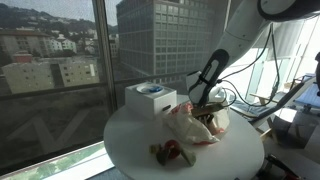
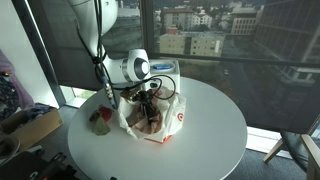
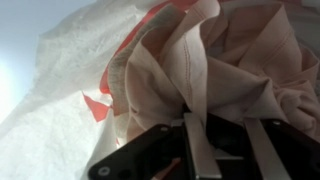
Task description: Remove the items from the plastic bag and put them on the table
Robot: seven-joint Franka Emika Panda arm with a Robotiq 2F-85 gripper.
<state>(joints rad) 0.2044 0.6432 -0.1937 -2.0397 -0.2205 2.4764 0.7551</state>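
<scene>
Gripper [image 2: 148, 103] tips are hidden inside the plastic bag [image 2: 172, 125]; jaw state unclear. Pinkish cloth shows in the bag. Wrist view crops the bag. Dark item [image 1: 168, 151] is too small to identify.

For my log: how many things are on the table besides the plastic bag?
2: a white box and a dark reddish item, each beside the bag; more may hide inside.

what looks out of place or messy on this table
Nothing spilled or broken. The plastic bag just sags crumpled on the table, the claw reaching in at a fold of cloth inside it. A dark reddish item lies loose beside it.
</scene>
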